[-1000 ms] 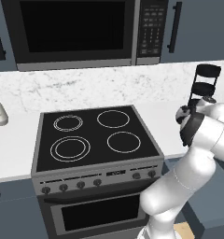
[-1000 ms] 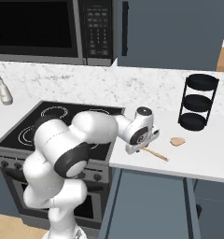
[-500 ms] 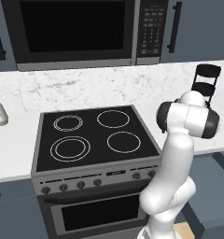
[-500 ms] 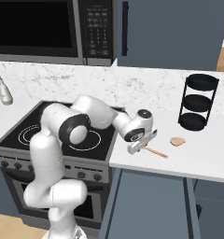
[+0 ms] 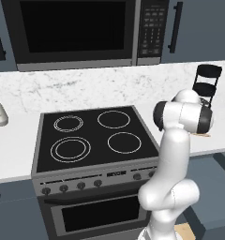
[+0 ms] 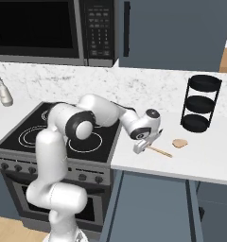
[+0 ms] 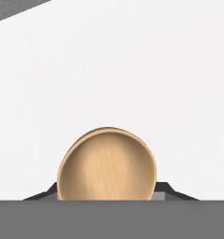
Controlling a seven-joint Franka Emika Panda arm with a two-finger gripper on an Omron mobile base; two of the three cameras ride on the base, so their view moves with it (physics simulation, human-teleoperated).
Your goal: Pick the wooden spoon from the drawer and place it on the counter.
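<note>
Wooden spoon (image 6: pixel 159 151): light, stiff, smooth; best taken at the thin handle. Location: low over the white counter (image 6: pixel 205 163), right of the stove. Gripper (image 6: pixel 141 145): clenched on the spoon near its bowl

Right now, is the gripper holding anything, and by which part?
Yes: the gripper is shut on the wooden spoon, gripping it at the bowl end, low over the counter. The handle sticks out free.

The white counter (image 6: pixel 200 163) carries the wooden spoon (image 6: pixel 159 151), a small tan lump (image 6: pixel 180 143) and a black tiered rack (image 6: pixel 200 103)
</note>
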